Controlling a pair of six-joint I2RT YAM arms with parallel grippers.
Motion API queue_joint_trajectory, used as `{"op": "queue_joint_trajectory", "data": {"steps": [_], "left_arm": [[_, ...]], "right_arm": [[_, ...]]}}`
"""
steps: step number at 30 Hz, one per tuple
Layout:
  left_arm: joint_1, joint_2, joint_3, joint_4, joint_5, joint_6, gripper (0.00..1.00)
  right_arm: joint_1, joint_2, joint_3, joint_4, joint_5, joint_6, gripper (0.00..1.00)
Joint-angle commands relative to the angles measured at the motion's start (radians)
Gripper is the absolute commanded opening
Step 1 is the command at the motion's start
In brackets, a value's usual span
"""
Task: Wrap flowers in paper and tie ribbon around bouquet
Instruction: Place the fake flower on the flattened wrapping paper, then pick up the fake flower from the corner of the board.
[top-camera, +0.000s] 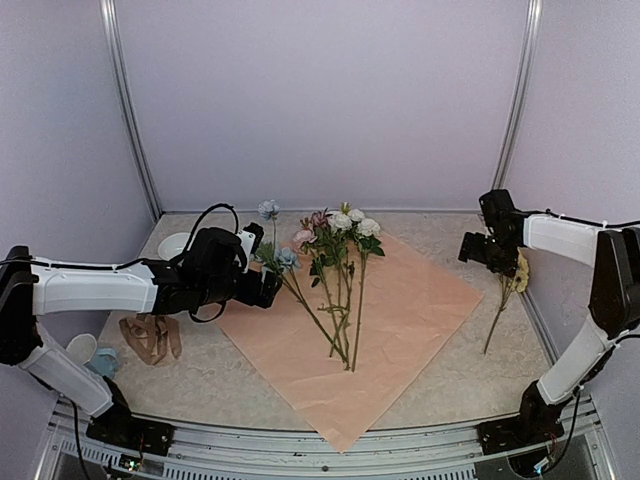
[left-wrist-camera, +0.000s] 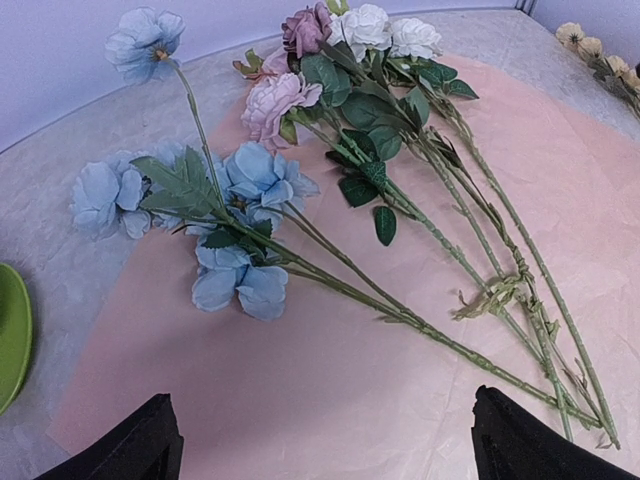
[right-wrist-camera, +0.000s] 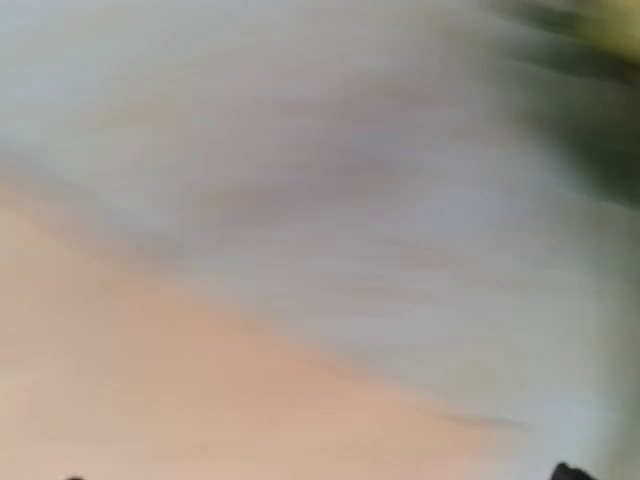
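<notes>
Stage: early, as I judge it; laying out is nearly finished, wrapping and tying are not begun.
Flowers: the flowers (top-camera: 335, 270) lie fanned across the paper (top-camera: 420, 310), blooms toward the far side, stems crossing near the middle.
Stray: one yellow-headed stem (top-camera: 508, 290) lies on the bench (top-camera: 450, 390) off the paper's right edge.
Paper: flat, no edge folded over the stems.
Ribbon: the ribbon (top-camera: 150, 335) sits in a loose heap on the bench at the left, well apart from the stems.
Left tool: the left tool (left-wrist-camera: 320, 450) is spread wide and empty, low over the paper just beside the blue blooms.
Right tool: the right tool (top-camera: 485, 252) hangs near the stray stem; its own view is blurred, with dark finger slivers at opposite corners, so I read it as spread and empty.
Left to do: bring in the stray stem, roll the paper, tie the bow.
</notes>
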Motion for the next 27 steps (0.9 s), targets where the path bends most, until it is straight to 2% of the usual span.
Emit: {"op": "queue_joint_trajectory", "data": {"steps": [1, 5, 7, 9, 14, 18, 22, 24, 25, 27], "left_arm": [[0.005, -0.001, -0.002, 0.012, 0.01, 0.021, 0.99], [0.005, 0.003, 0.008, -0.003, 0.01, 0.025, 0.99], [0.004, -0.002, 0.006, -0.007, 0.007, 0.025, 0.99], [0.005, -0.01, 0.0, -0.006, 0.002, 0.027, 0.99], [0.005, -0.021, -0.004, -0.011, -0.006, 0.03, 0.99], [0.005, -0.019, -0.006, -0.008, -0.009, 0.032, 0.99], [0.005, -0.02, -0.004, -0.009, -0.009, 0.034, 0.99], [0.005, -0.023, -0.007, -0.009, -0.013, 0.034, 0.99], [0.005, -0.024, -0.007, -0.009, -0.015, 0.034, 0.99], [0.006, -0.028, -0.009, -0.01, -0.016, 0.036, 0.99]], "right_arm": [[-0.133, 0.0, -0.131, -0.184, 0.174, -0.09, 1.0], [-0.227, -0.001, -0.215, -0.076, 0.104, -0.104, 1.0], [-0.257, 0.015, -0.24, -0.032, 0.052, -0.112, 0.96], [-0.271, 0.042, -0.249, -0.008, 0.015, -0.124, 0.86], [-0.286, 0.083, -0.275, 0.039, -0.023, -0.126, 0.54], [-0.308, 0.079, -0.31, 0.081, -0.092, -0.128, 0.47], [-0.333, 0.067, -0.338, 0.108, -0.161, -0.135, 0.29], [-0.34, 0.058, -0.346, 0.113, -0.169, -0.134, 0.05], [-0.341, 0.052, -0.348, 0.112, -0.157, -0.135, 0.0], [-0.343, 0.035, -0.344, 0.103, -0.141, -0.17, 0.0]]}}
